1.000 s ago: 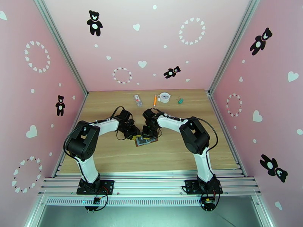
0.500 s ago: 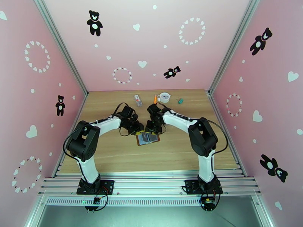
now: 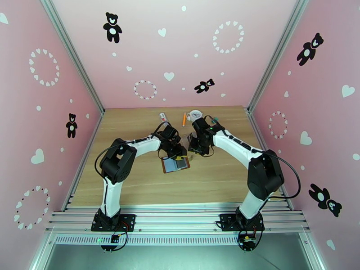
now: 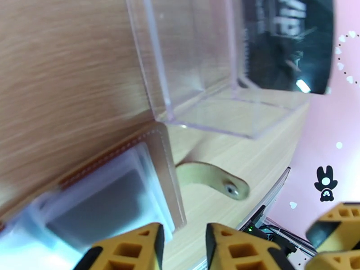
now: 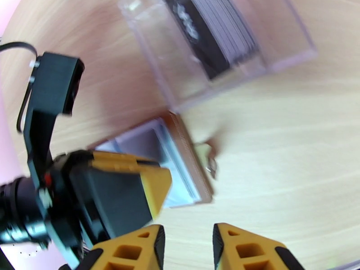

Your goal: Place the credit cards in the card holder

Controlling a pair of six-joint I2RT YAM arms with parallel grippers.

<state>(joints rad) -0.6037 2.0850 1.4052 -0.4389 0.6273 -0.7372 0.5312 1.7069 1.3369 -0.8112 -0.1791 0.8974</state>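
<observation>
**Cards thin and slick, holder soft: where we would take hold**

From above, we count one card holder [image 3: 175, 164]. It lies open on the table [image 3: 135, 185], near the middle. The left gripper [image 3: 179, 153] hangs at its far edge and the right gripper [image 3: 195, 152] just beyond its far right corner. Both pincers are too small here for us to read their jaws.

At the left wrist, the fingers stand a little apart with only wood between them, so this pincer is narrow and empty. We see the holder's brown stitched cover, its grey-blue pockets and one snap tab [image 4: 216, 182] curling up. Just beyond it is one clear case [image 4: 198, 86] holding the credit cards [image 4: 288, 41]; a dark one marked VIP faces us. A grey rectangle shows in one pocket, but we cannot tell whether it is a card.

At the right wrist, the jaws also stand narrowly apart and hold nothing. In the case we make out one dark card face with pale edges stacked behind it. There are several cards, but the blur hides the exact count.

We judge the cards light, stiff and slippery. They would be hard to pinch where they lie flat, so we would grip a short edge that stands free of the case wall. The holder looks soft and light and is likely to slide or fold. We would have one pincer press on its cover beside a pocket while the other feeds a card in.
</observation>
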